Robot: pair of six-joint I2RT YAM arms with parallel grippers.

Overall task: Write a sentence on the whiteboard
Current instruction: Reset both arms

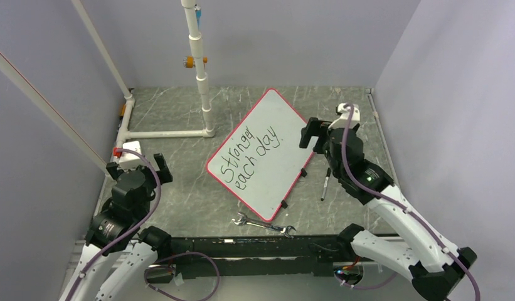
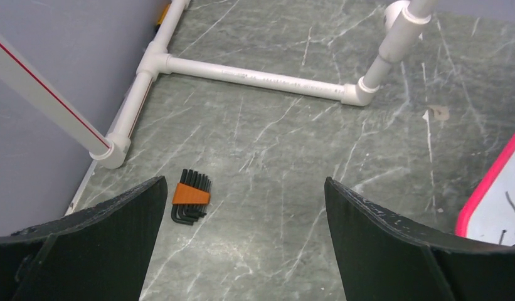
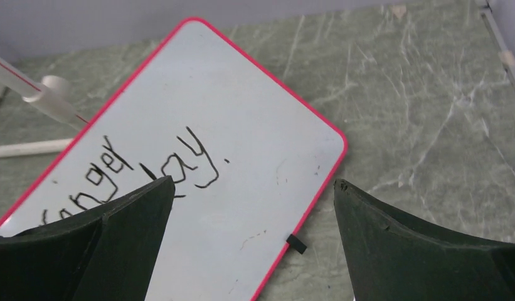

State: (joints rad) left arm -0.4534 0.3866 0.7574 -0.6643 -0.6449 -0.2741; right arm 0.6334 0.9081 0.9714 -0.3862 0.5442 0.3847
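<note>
The whiteboard (image 1: 271, 183), white with a red-pink rim, lies tilted on the grey marble table. The sentence (image 1: 249, 157) in black marker reads "Stronger each day" in two lines. In the right wrist view the board (image 3: 254, 119) fills the left half, with the end of the sentence (image 3: 195, 164) showing. My right gripper (image 1: 312, 133) (image 3: 253, 182) hangs open over the board's right edge, holding nothing. A black marker (image 1: 325, 183) lies on the table just right of the board. My left gripper (image 1: 137, 166) (image 2: 245, 180) stands open and empty at the near left, with the board's corner (image 2: 500, 207) at its right.
A metal wrench (image 1: 264, 224) lies near the front edge below the board. A white PVC pipe frame (image 1: 201, 75) (image 2: 261, 76) stands at the back left. A black hex key set in an orange holder (image 2: 192, 196) lies by the left gripper. Grey walls enclose the table.
</note>
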